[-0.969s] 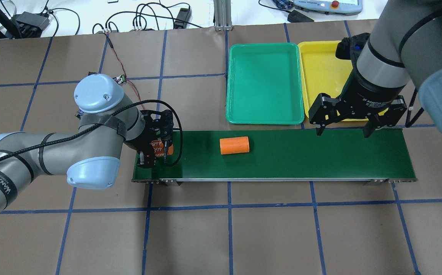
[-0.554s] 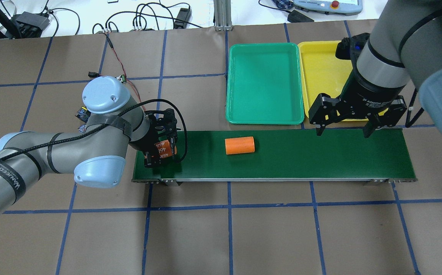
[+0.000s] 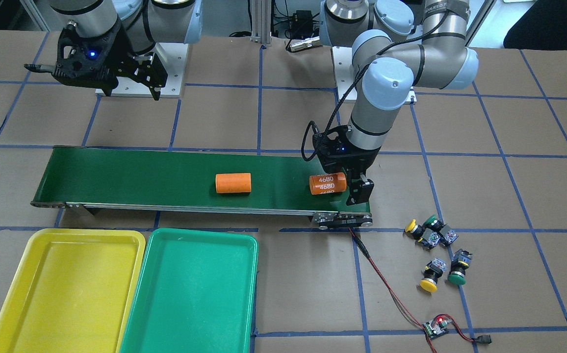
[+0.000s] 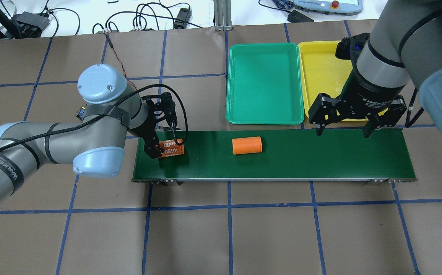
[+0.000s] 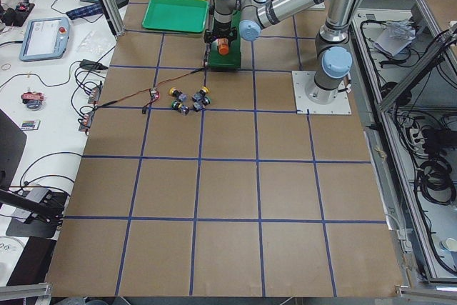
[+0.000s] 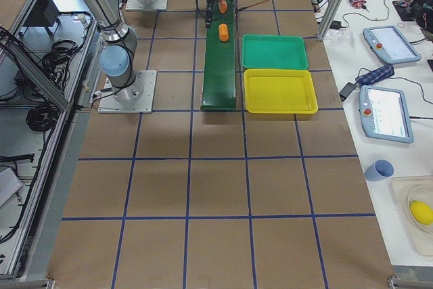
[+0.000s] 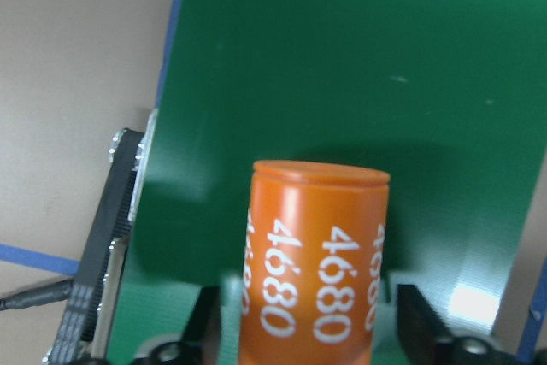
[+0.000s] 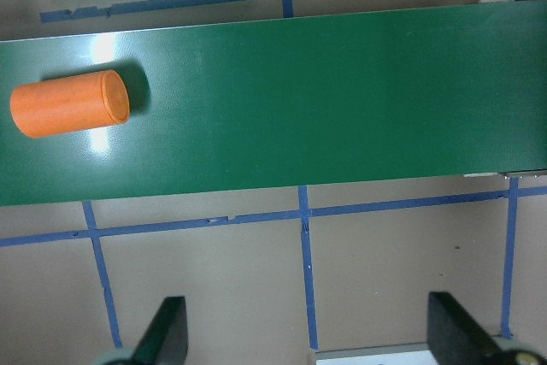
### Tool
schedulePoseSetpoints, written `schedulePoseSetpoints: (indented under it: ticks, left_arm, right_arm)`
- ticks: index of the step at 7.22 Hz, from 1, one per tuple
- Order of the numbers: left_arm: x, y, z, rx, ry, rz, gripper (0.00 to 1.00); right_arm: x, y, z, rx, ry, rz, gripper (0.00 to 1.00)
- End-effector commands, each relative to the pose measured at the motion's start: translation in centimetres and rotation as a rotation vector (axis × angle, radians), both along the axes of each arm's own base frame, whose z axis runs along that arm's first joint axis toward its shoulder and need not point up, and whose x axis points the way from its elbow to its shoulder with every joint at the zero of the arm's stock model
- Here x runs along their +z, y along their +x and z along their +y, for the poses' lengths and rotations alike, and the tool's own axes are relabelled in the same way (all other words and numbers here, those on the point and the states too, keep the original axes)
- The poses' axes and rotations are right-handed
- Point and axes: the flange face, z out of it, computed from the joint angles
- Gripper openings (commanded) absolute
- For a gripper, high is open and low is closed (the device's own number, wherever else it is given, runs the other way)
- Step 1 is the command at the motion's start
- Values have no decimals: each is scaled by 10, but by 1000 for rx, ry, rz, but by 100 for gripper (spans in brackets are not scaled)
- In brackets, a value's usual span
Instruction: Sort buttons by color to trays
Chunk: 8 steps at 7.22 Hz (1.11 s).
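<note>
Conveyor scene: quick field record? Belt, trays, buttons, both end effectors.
belt: plain cylinder and 4680 cylinder lying on it
trays: green tray and yellow tray, side by side, both empty
buttons: four, two yellow, two green, on the table past the belt's end
left end effector: open, fingers either side of the 4680 cylinder
right end effector: open, empty, high above the table

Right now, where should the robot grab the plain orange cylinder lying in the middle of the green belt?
Grab the plain orange cylinder around its round middle, coming straight down from above. It lies on its side along the conveyor belt, so squeeze across its long curved sides, not its flat ends.
</note>
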Motion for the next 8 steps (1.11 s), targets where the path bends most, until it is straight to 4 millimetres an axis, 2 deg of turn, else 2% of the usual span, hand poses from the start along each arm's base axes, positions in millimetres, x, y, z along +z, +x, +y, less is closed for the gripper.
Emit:
schedulePoseSetpoints:
  ticks: [1,2,3,6,8]
  left_arm:
    - [72,11,-56,58,-9,-2,100]
    - [85,22,-79,140,47,1,100]
    - [79,47,-106,200,58,3,100]
    - [37,130,-161,352,108,10,100]
    - [7,194,-195,446,130,15,100]
  right_arm:
    - [-2,0,0,1,5,2,100]
    - [-1,0,0,1,3,2,100]
    - [-2,0,0,1,5,1,100]
    - [-2,0,-1,2,6,2,100]
    - [-2,-2,-1,4,6,16,100]
